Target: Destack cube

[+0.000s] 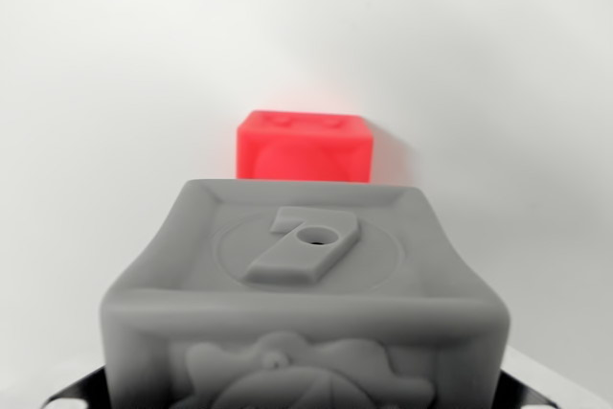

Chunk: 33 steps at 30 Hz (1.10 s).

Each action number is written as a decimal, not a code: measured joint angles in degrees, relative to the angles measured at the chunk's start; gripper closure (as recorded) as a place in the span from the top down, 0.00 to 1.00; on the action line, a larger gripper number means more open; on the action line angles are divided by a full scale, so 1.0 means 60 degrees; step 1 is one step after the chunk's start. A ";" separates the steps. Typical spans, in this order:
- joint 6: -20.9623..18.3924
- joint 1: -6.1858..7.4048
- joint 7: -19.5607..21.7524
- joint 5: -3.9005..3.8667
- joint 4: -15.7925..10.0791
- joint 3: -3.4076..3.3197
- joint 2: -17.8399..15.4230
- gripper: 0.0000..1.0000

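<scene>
Grey plastic is filling the lower half of my wrist view: one grey cube (pixel 305 299), very near to the camera, with rounded edges and a raised number seven on its top face. A relief figure is showing on its front face, cut by the bottom edge of the picture. Behind the grey cube, and just touching its far top edge in the picture, one red cube (pixel 305 146) is sitting. I am seeing only its upper part, because the grey cube is covering the rest, so I cannot tell if the two are really touching or standing apart.

Around the grey cube the white surface (pixel 86 141) is lying bare on both sides, and beyond the red cube it is running on without any visible border. Two dark parts, likely of the gripper (pixel 287 397), are appearing at the bottom corners, one at each side of the grey cube. The pincer is clamping the cube.

I am counting two cubes: one grey, one red.
</scene>
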 joint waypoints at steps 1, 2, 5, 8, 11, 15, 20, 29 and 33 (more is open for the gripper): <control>0.0000 0.0031 0.0065 0.0000 0.0004 0.0002 0.0024 0.00; 0.0000 0.0067 0.0136 0.0000 0.0009 0.0003 0.0051 0.00; 0.0001 0.0163 0.0315 0.0000 0.0032 0.0013 0.0112 0.00; 0.0004 0.0263 0.0540 0.0000 0.0061 0.0021 0.0145 0.00; 0.0008 0.0343 0.0719 0.0000 0.0085 0.0022 0.0172 0.00; 0.0017 0.0464 0.0997 0.0000 0.0139 0.0028 0.0249 0.00; 0.0027 0.0613 0.1327 0.0000 0.0200 0.0033 0.0326 0.00; 0.0058 0.0887 0.1930 0.0000 0.0325 0.0039 0.0480 0.00; 0.0076 0.1019 0.2229 0.0000 0.0386 0.0042 0.0557 0.00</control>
